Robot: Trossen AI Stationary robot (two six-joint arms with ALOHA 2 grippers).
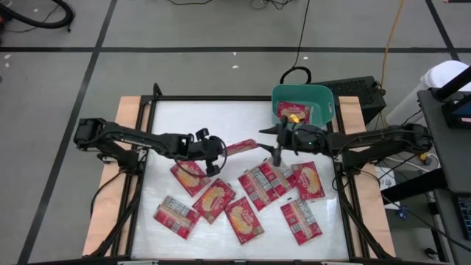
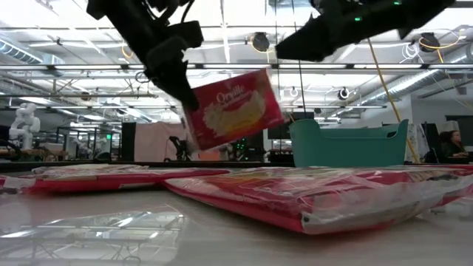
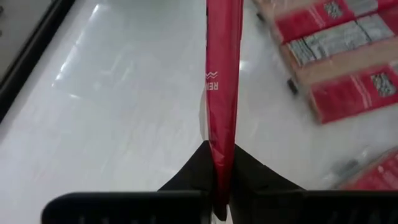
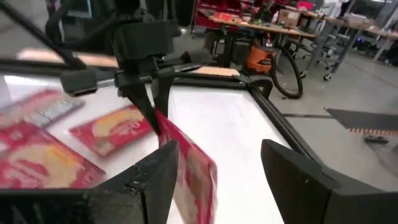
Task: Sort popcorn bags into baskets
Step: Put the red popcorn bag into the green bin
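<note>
Red and edge-on, a bag [image 3: 222, 93] is pinched in my left pincer [image 3: 219, 186], whose fingers are clamped tight on its near end. From above, that pincer [image 1: 213, 153] sits near the table's middle, and the bag [image 1: 241, 146] sticks out from it toward my right arm, lifted clear of the white table [image 1: 169, 121]. In the low view the bag [image 2: 233, 108] hangs tilted in the air, its popcorn picture facing the camera, with the left pincer [image 2: 171, 70] gripping its upper corner.

My right pincer [image 1: 277, 154] hovers just beside the bag's free end. Its fingers [image 4: 149, 180] are partly open, holding nothing; the bag's free end [image 4: 189, 177] lies between them, close against one finger and apart from the other.

Eight more bags [image 1: 243, 218] lie flat on the table, scattered below both pincers, some overlapping, some showing grey printed panels. The teal tub [image 1: 324, 96] stands at the table's far right corner, behind my right arm, with one bag [image 1: 294, 112] already inside.
</note>
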